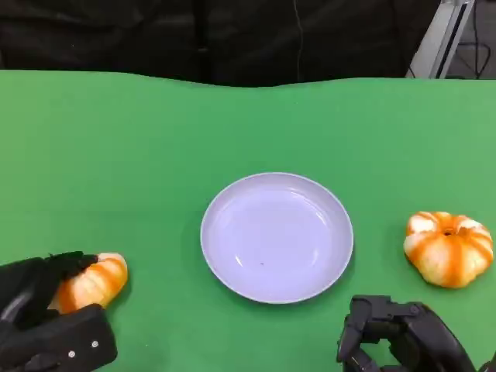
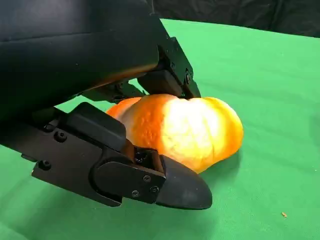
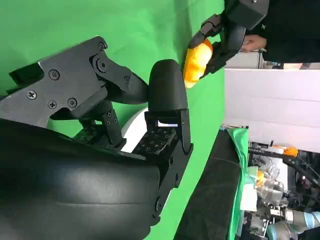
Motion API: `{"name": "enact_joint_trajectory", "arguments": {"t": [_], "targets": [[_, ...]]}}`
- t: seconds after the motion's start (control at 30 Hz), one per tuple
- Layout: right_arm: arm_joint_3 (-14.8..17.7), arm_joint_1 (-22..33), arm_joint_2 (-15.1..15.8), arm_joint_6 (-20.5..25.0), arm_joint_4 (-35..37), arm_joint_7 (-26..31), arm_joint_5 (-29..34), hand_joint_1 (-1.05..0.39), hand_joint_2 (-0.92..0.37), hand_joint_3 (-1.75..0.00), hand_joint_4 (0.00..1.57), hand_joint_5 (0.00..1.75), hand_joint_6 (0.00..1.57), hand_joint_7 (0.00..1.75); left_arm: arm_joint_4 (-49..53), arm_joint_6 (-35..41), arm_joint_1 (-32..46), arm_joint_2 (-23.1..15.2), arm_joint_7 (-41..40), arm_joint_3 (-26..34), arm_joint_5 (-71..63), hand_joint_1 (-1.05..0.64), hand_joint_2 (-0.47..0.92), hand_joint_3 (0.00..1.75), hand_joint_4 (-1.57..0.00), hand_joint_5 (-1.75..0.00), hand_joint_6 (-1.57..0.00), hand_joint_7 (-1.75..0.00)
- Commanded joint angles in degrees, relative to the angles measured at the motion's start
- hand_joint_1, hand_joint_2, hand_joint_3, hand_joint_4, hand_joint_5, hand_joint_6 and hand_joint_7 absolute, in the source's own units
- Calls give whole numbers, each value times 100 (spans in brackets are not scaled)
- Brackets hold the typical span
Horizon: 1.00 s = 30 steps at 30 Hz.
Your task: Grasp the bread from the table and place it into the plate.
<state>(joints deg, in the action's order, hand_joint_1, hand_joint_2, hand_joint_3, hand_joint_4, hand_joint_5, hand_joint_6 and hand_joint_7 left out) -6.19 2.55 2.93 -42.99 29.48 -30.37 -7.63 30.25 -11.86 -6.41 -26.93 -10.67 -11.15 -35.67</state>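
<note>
The bread (image 1: 94,282), at the table's (image 1: 139,139) near left, is between the left hand's (image 1: 43,314) open fingers (image 2: 150,175), left of the plate (image 1: 277,236); right hand (image 1: 399,337) rests curled on nothing, near right.

Right robot hand (image 3: 150,125) up close, fingers curled, nothing in them. White plate (image 3: 134,131) edge behind it. Across the green worktop (image 3: 125,30), left robot hand (image 3: 225,30) has open fingers around orange bread (image 3: 196,62).
</note>
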Motion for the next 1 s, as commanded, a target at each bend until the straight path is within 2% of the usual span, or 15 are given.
{"name": "enact_joint_trajectory", "arguments": {"t": [0.03, 0.07, 0.1, 0.13, 0.17, 0.23, 0.93, 1.0], "targets": [[19, 38, 59, -18, -66, 21, -5, -11, -61, -97, 82, 156, 84, 129, 97, 64, 8, -150, 32, -28, 5, -89, 92, 20, -64, 0, -71, 0], [18, 39, 58, -18, -68, 22, -5, -11, -61, -97, 82, 156, 84, 129, 105, 58, 3, -154, 39, -30, 6, -85, 92, 17, -64, 0, -71, 0], [21, 27, 54, 1, -63, 11, -25, -11, -61, -98, 82, 156, 84, 129, 49, 56, 25, -160, 175, -23, 73, -73, 89, 14, -64, 0, -71, 0], [23, 18, 52, 16, -59, 2, -41, -11, -61, -98, 81, 156, 84, 129, 5, 56, 43, -165, 277, -19, 124, -51, 82, 10, -65, -1, -72, 0], [25, 11, 51, 25, -55, -5, -52, -11, -61, -98, 81, 156, 83, 129, -28, 58, 56, -168, 347, -15, 160, -37, 79, 7, -66, -1, -72, 0], [25, 8, 51, 30, -54, -8, -58, -12, -61, -98, 81, 156, 83, 129, -57, 67, 66, -175, 396, -17, 192, -30, 77, 5, -66, -1, -72, 0], [30, -1, 51, 0, -29, -18, -62, -12, -61, -99, 81, 156, 83, 129, -89, 83, 79, -180, 404, -28, 208, -28, 78, 0, -67, 0, -73, 0], [36, -14, 55, -42, 2, -24, -57, -12, -61, -99, 81, 156, 83, 129, -77, 31, 92, -164, 355, -17, 226, -26, 78, 0, -72, -2, -83, -3]]}}
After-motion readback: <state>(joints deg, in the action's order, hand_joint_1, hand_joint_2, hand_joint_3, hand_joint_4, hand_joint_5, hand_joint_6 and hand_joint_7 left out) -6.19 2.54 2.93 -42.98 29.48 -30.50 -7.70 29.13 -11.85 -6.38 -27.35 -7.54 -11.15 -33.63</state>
